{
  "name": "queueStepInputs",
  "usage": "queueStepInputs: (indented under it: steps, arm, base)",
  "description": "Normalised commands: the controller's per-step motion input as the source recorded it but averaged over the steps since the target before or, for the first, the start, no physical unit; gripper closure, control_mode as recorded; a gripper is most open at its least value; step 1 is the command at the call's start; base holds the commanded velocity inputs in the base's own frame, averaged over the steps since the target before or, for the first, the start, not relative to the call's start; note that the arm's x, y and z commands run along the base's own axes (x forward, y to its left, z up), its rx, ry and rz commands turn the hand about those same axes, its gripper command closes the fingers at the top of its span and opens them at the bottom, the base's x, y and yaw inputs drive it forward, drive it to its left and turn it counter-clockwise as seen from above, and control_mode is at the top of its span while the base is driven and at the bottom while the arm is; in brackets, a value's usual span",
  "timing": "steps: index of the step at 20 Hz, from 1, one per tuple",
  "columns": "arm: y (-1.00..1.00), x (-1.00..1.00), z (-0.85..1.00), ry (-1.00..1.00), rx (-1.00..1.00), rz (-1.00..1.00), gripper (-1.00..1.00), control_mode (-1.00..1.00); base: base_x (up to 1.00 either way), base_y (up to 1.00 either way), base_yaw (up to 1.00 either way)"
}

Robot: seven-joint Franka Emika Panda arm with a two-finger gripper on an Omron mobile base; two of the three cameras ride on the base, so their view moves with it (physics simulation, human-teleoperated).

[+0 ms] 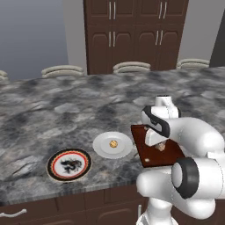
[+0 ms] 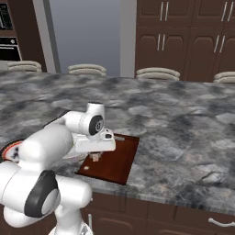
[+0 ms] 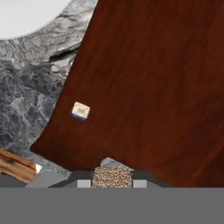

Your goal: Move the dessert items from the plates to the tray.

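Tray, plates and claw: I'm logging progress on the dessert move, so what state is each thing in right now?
Claw: shut on the brownish piece, over the tray.
Brownish piece: held in the claw, off any plate.
Golden cookie: lying on the white plate, not yet moved.
White plate: flat on the counter, holding the cookie.
Patterned plate: flat, no dessert on it.
Tray: flat on the counter.
Cabinet doors: shut.
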Motion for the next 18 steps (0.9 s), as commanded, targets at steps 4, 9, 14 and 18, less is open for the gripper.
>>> queueStepInputs:
  steps: [4,9,14,18]
  arm:
    - [-0.31,0.29,-0.17,0.0,0.0,-0.02,1.0,-1.0]
    - [-0.14,0.14,-0.31,0.0,0.0,-0.08,1.0,-1.0]
    - [-0.09,0.01,-0.19,0.0,0.0,-0.12,1.0,-1.0]
    - [-0.01,0.0,-0.15,0.0,0.0,-0.12,1.0,-1.0]
  base:
    - [0.0,0.0,0.0]
    - [0.0,0.0,0.0]
    - [0.0,0.0,0.0]
    - [0.0,0.0,0.0]
